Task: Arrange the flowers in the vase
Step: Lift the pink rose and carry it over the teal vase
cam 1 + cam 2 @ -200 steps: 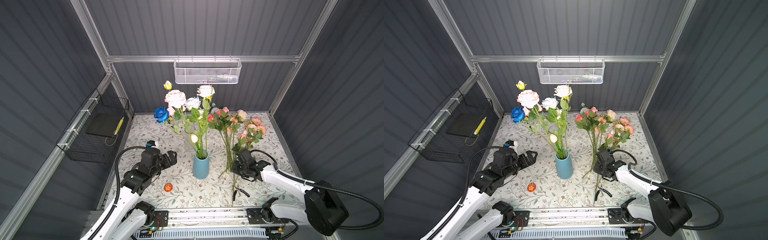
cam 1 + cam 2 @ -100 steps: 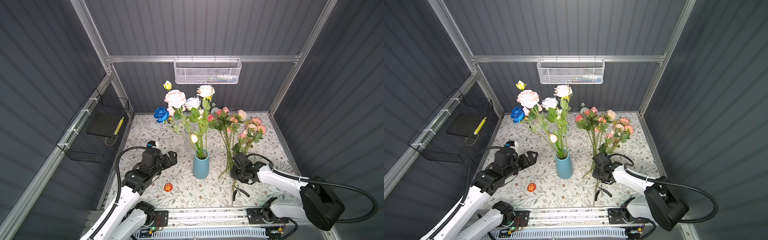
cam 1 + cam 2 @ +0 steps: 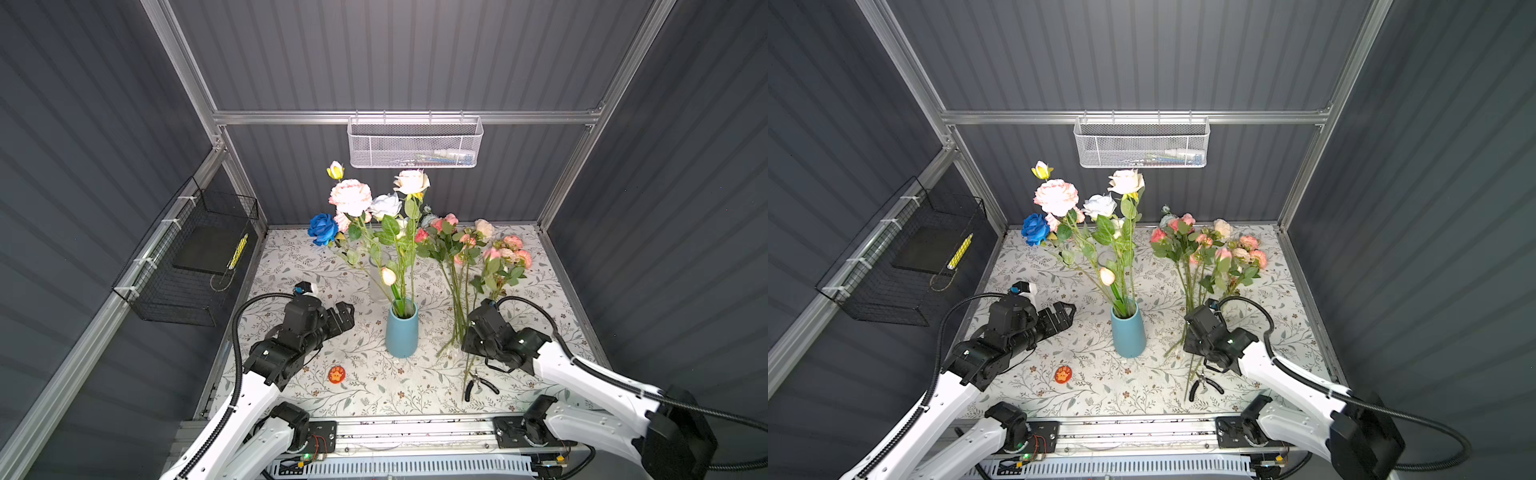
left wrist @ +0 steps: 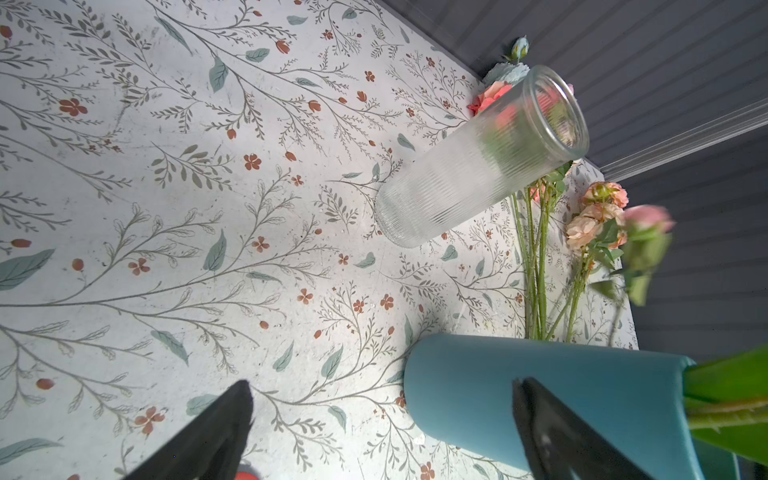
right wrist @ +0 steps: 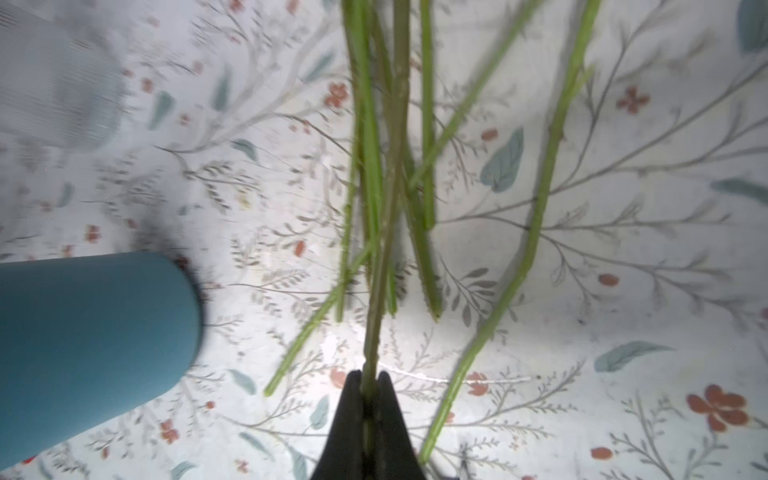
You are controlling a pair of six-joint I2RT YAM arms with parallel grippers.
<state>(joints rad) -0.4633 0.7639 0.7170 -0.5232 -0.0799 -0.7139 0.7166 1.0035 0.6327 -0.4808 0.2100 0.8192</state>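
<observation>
Standing arrangement: slim matte blue vase (image 3: 401, 332) held pink, cream and blue flowers (image 3: 350, 197).
Loose bunch: pink and peach leafy roses (image 3: 451, 219) lay on the table beside it.
Left gripper (image 3: 344, 313): gaped empty, near the vase.
Right gripper (image 5: 365, 380): had just pinched shut on one thin green stem (image 5: 372, 332); a lift seemed next.

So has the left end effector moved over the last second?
No. In a top view the left end effector sits at the same gap from the blue vase and the orange disc as before, open.
</observation>
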